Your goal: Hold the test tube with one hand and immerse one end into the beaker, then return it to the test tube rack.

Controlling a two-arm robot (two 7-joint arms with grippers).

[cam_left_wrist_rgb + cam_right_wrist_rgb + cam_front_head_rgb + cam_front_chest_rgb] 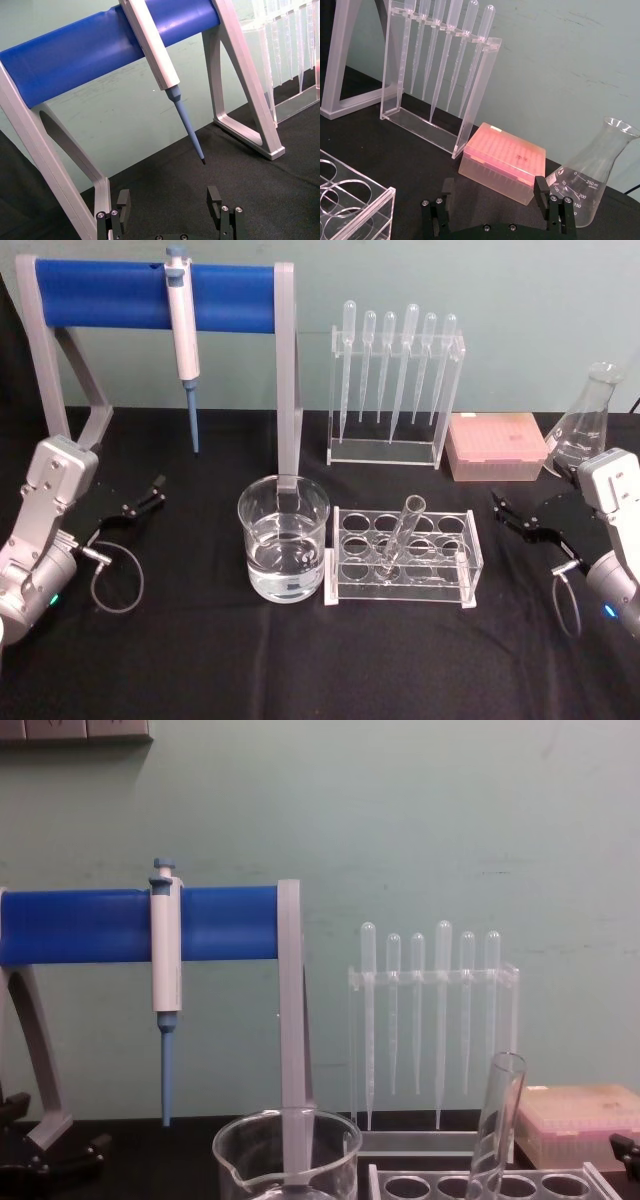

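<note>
Your left claw (pixel 152 492) sat well off to the left of the beaker (pixel 246 512), low over the black cloth (pixel 200 660). Its two fingers were spread wide and held nothing. From its wrist camera, the same left claw (pixel 168 196) showed a broad gap between the fingers. Your right claw (pixel 503 510) sat well off to the right of the beaker, past the rack (pixel 476 562). It too was wide apart and empty, and its own camera showed the right claw (pixel 490 200) in the same state.

The test tube (pixel 401 535) stood in the rack just to the right of the beaker. It was mouth up and tilted, its top leaning away from the beaker, and neither claw touched it. The rack itself was nearly against the beaker's right side. The beaker was about half full of clear liquid.

Behind the beaker rose a grey stand with a blue bar (pixel 100 295), and a pipettor (pixel 182 335) hung from that bar behind and to the left of the beaker. Behind and to the right of the beaker stood a row of pipettes (pixel 395 370). Farther right of the beaker were a pink box (pixel 495 445) and a glass flask (pixel 585 420).
</note>
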